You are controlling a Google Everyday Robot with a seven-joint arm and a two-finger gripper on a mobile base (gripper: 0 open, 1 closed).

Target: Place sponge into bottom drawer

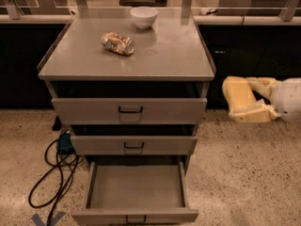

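Observation:
My gripper (254, 101) is at the right edge of the view, beside the cabinet at the height of the top drawer, clear of the cabinet's side. It is shut on the pale-yellow sponge (237, 94), held in the air over the floor. The bottom drawer (136, 215) is pulled out, a wide flat grey tray with low walls and a small black handle. Its inside shows nothing in it. It lies low and to the left of the gripper.
Two upper grey drawers (129, 110) stand slightly ajar. A crushed can (117, 43) and a white bowl (144, 17) sit on the cabinet top (174, 55). Black cables and a blue box (63, 144) lie on the speckled floor at left.

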